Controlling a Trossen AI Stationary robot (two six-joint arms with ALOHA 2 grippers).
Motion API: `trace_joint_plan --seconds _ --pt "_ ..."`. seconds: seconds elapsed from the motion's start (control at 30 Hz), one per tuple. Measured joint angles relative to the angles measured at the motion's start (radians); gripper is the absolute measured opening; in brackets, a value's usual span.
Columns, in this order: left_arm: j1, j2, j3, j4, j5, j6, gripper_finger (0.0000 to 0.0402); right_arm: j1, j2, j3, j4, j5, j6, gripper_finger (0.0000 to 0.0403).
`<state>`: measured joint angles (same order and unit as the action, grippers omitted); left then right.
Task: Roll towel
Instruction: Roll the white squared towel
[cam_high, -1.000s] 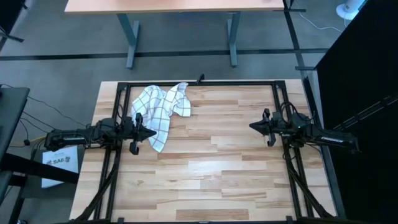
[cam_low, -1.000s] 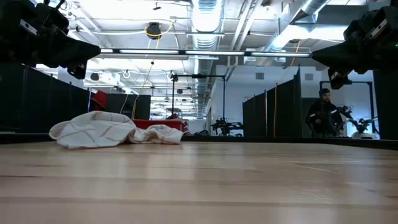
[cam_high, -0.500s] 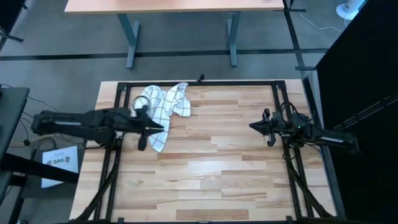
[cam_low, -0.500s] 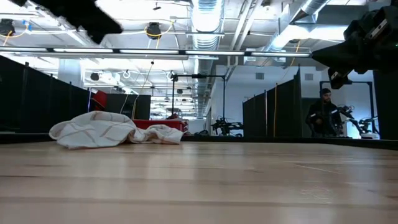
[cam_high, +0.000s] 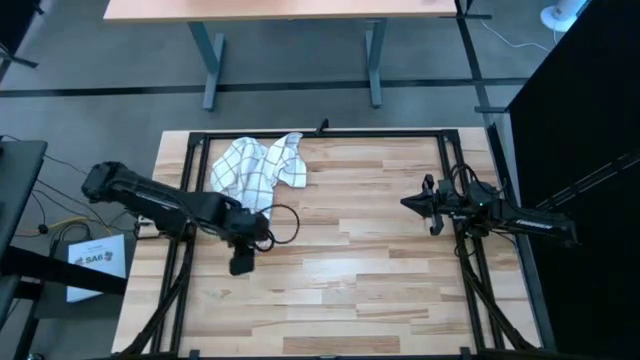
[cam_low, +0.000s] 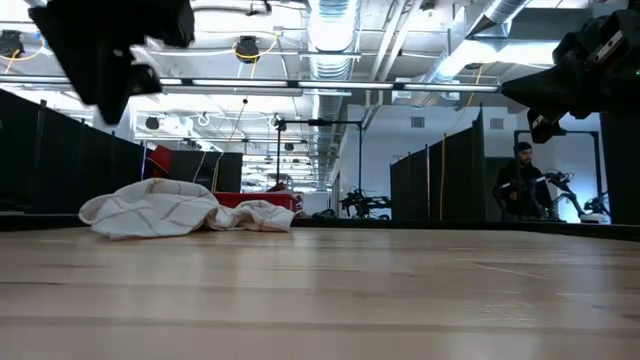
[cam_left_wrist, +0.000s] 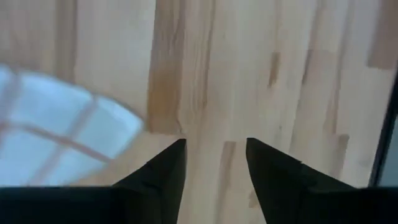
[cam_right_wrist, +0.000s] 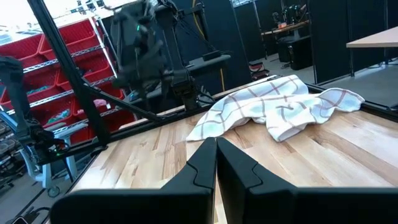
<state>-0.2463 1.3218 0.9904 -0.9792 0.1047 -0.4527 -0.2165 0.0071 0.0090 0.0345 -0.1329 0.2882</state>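
Note:
The towel, white with a dark grid check, lies crumpled in a heap at the table's far left; it also shows in the low view and the right wrist view. My left gripper hangs above the table just past the towel's near end, tipped down and open. Bare wood shows between its fingers, and a towel corner lies beside them. My right gripper waits shut above the table's right side, pointing toward the towel.
A black metal frame runs round the wooden table top. Bare wood spreads across the middle and near part. A desk stands beyond the far edge. A person stands far off in the room.
My left gripper has moved toward the table's near edge and come lower, past the towel's near end. It has tipped from level to pointing down and has opened. The towel has stayed as it was.

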Motion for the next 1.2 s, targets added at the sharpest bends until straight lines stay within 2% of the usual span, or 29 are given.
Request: trace_joint_plan --seconds 0.17,0.4,0.53,0.67,0.77,1.0,1.2 --pt "-0.042 0.168 0.0 0.008 -0.019 -0.084 0.0153 0.0 0.0 0.0 0.0 0.0 0.002 0.0" --pt "-0.036 0.318 0.0 0.047 -0.164 -0.158 0.015 0.0 0.0 0.0 -0.001 0.0 0.059 0.0" --pt "-0.005 0.317 0.002 0.057 -0.229 -0.221 0.015 0.001 0.0 0.0 -0.004 0.0 0.06 0.0" --pt "0.034 0.288 0.001 0.034 -0.236 -0.231 0.015 0.0 0.0 0.0 -0.005 0.0 0.062 0.0" --pt "0.065 0.268 -0.033 0.048 -0.181 -0.234 0.015 0.0 0.0 0.001 -0.005 0.0 0.062 0.0" --pt "0.131 0.176 -0.094 0.114 -0.125 -0.294 0.015 0.001 0.0 0.001 -0.007 0.0 0.062 0.0" --pt "0.135 0.196 -0.096 0.114 -0.108 -0.292 0.015 0.001 0.0 0.001 -0.007 0.0 0.062 0.0"
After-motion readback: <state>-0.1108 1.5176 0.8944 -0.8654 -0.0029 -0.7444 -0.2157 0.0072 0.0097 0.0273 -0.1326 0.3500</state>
